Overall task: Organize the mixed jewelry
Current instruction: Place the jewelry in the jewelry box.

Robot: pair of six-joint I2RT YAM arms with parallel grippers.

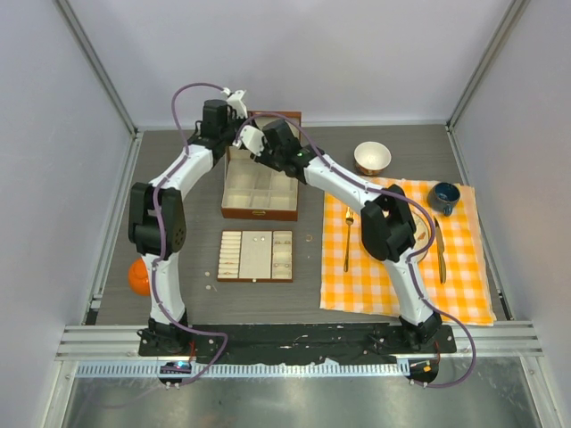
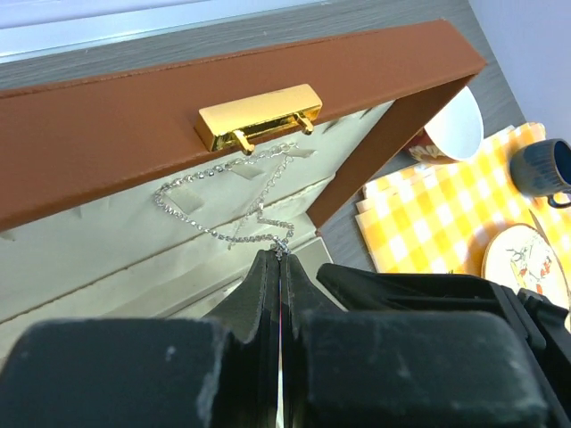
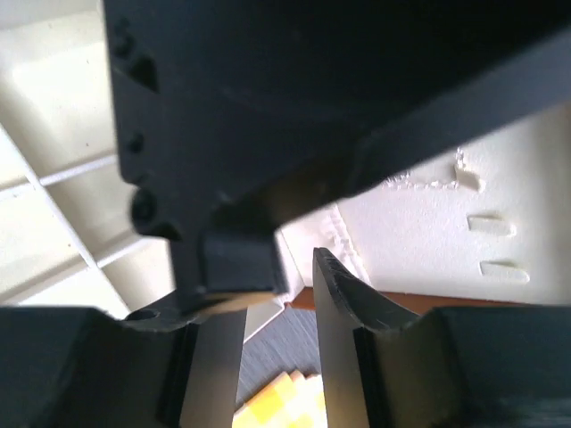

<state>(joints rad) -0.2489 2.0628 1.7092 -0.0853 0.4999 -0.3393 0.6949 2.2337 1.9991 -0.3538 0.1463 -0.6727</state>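
My left gripper is shut on a thin silver chain necklace. The chain drapes across the cream lining inside the upright lid of the brown wooden box, just below its gold clasp. In the top view the left gripper is near the lid's middle. My right gripper is open and empty, close under the left gripper's black body; in the top view it hovers over the box's back half, near the middle. The chain also shows against the lining. Tiny silvery pieces lie on the table.
The open box's compartments lie below the grippers. A cream-lined tray sits in front of it, with more tiny bits to its left. An orange checked cloth holds a gold fork, knife, plate and blue mug. A bowl and an orange ball are nearby.
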